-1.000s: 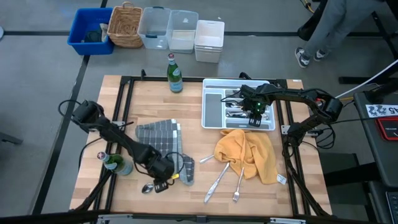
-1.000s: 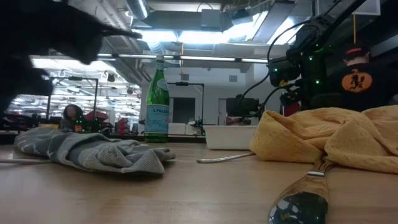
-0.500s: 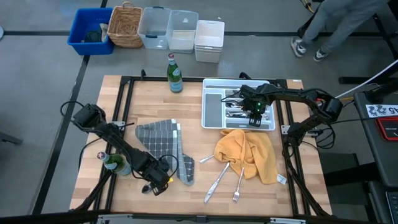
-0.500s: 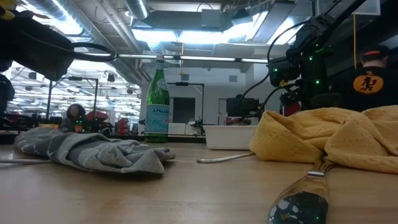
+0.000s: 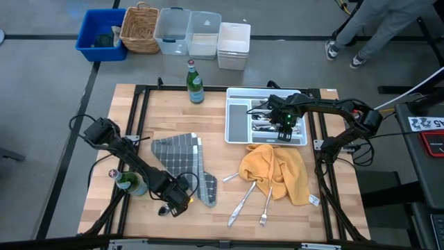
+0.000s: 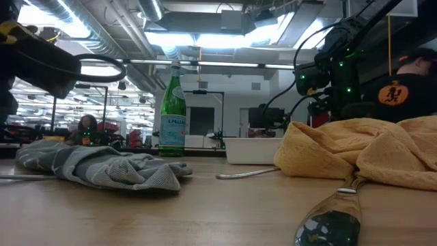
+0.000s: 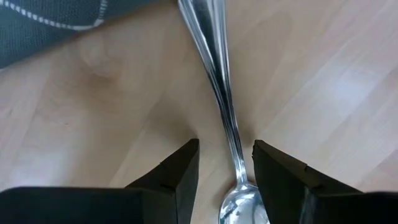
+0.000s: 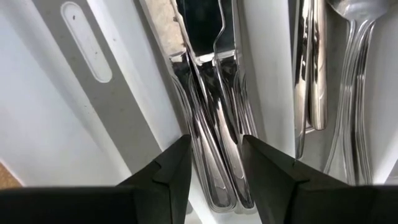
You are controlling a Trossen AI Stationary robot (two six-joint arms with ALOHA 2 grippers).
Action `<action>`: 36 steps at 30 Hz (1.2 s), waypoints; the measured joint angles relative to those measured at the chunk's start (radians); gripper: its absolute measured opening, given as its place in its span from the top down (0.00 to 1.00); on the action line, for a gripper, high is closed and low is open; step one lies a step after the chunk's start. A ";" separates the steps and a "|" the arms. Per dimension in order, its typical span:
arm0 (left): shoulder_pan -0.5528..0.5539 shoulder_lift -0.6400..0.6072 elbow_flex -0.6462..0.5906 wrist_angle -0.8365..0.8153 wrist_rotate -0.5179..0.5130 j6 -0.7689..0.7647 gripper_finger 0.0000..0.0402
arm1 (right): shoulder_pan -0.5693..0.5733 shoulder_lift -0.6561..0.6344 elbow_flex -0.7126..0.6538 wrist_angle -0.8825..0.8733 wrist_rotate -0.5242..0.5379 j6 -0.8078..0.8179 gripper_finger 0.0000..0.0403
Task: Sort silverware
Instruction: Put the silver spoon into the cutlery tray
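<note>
A spoon (image 7: 229, 118) lies flat on the wooden table near its front left, and its handle runs under the grey checked cloth (image 5: 182, 156). My left gripper (image 7: 225, 152) points down, open, with one finger on each side of the spoon's neck; I see no touch. My right gripper (image 8: 216, 146) hangs open over the knives (image 8: 214, 112) lying in the white tray (image 5: 239, 132), touching nothing. More spoons (image 8: 348, 93) fill a neighbouring compartment. A knife (image 5: 243, 201) and a fork (image 5: 266, 208) lie with their upper ends under the yellow cloth (image 5: 277, 170).
A green bottle (image 5: 128, 182) stands close beside my left arm, and another (image 5: 196, 82) stands at the far edge. Another piece of silverware (image 5: 229, 178) lies between the two cloths. Bins and a basket (image 5: 139, 28) sit on the floor beyond the table, where a person (image 5: 374, 28) walks.
My left gripper has sunk and moved toward the table's near left corner, rolling a little, until its open fingers stand on either side of the spoon. The spoon has stayed where it was.
</note>
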 joint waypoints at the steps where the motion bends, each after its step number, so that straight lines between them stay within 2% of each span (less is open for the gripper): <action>1: 0.000 0.001 0.000 -0.004 0.002 -0.002 0.66 | 0.000 0.000 0.000 -0.001 0.000 0.000 0.64; 5: 0.008 -0.003 0.000 -0.024 0.006 -0.010 0.71 | 0.000 0.000 0.008 -0.015 0.000 0.000 0.64; 13: 0.019 -0.008 0.010 -0.045 0.006 -0.053 0.97 | 0.000 0.000 0.092 -0.091 -0.001 -0.001 0.64; 18: 0.022 -0.004 0.026 -0.041 0.017 -0.054 0.96 | 0.000 0.000 0.163 -0.128 0.000 -0.001 0.64; 25: 0.021 -0.002 0.075 -0.023 0.121 -0.052 0.98 | 0.000 0.000 0.280 -0.177 0.000 -0.018 0.64; 31: 0.023 -0.003 0.152 -0.028 0.173 0.002 0.99 | 0.000 0.000 0.377 -0.195 0.000 -0.044 0.64; 36: 0.022 -0.004 0.236 -0.025 0.178 0.059 0.99 | 0.000 0.000 0.457 -0.230 0.000 -0.067 0.64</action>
